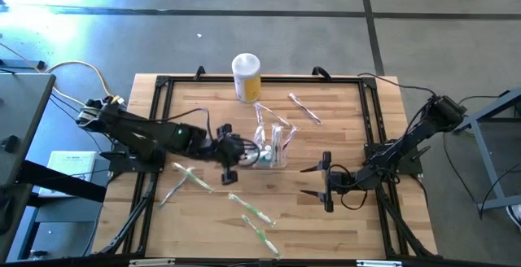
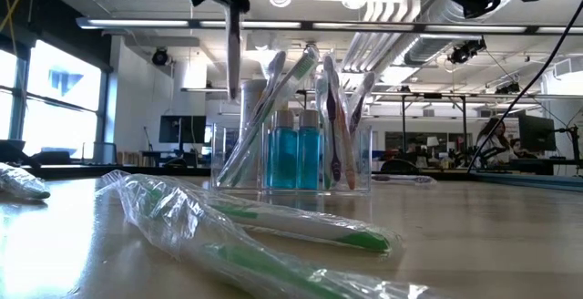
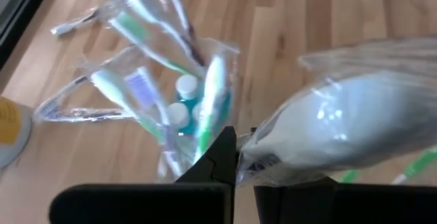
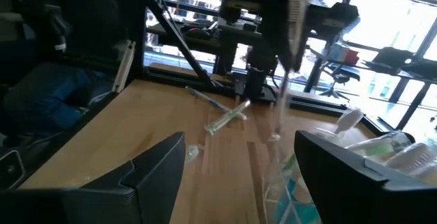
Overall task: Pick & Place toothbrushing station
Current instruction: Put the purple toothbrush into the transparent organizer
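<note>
- Wooden worktop [image 1: 342, 210] inside a black frame, with an open-plan workshop behind it, lit ceiling and glass walls, and a person seated at a desk far off.
- Left gripper [image 1: 234, 157] sits near the middle of the worktop, right up against the toothbrushing station [image 1: 271, 146]. Its own camera shows the dark fingers [image 3: 217, 157] nearly together, pinching the edge of a clear wrapper that holds a white-headed toothbrush [image 3: 355, 125].
- That see-through holder stands upright just past the fingers, packed with wrapped brushes and two small blue bottles [image 2: 297, 153].
- Beyond it, a yellow canister [image 1: 247, 76] with a white lid stands at the far edge, and one wrapped brush [image 1: 305, 108] lies toward the far right corner.
- Loose wrapped green toothbrushes [image 1: 192, 177] lie toward the near edge, and two more [image 1: 252, 210] nearer the front.
- Right gripper [image 1: 324, 182] waits on the right half of the worktop, fingers spread wide, holding nothing.
- Risks, as I'd judge them: the grip is on slippery film, not the brush itself, so the brush could slide or swing. The holder looks light and crowded; a nudge from the fingers or the wrapper snagging on the standing brushes could tip it or shove it toward the canister.
</note>
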Controlling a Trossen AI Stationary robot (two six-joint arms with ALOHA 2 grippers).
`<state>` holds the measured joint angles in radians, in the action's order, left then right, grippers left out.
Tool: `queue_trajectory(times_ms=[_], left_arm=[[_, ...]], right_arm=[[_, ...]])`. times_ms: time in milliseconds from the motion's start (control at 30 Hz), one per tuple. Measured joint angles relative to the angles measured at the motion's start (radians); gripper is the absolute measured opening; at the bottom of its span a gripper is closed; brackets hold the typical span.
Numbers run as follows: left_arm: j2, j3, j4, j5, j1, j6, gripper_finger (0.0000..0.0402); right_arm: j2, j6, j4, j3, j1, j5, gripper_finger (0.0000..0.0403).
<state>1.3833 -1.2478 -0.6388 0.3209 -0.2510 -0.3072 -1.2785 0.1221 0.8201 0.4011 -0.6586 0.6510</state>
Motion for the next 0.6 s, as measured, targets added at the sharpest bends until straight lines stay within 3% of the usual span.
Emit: queue_trajectory(times_ms=[200, 600], left_arm=[[0.0, 0.006, -0.035, -0.061, 0.101, 0.011, 0.0013], [0.001, 0.238, 0.263, -0.234, 0.176, 0.022, 0.0017]], right_arm=[[0.0, -0.048, -0.011, 0.0, 0.0, -0.005, 0.0267], [0.0, -0.051, -0.047, 0.0, 0.0, -0.005, 0.0267]])
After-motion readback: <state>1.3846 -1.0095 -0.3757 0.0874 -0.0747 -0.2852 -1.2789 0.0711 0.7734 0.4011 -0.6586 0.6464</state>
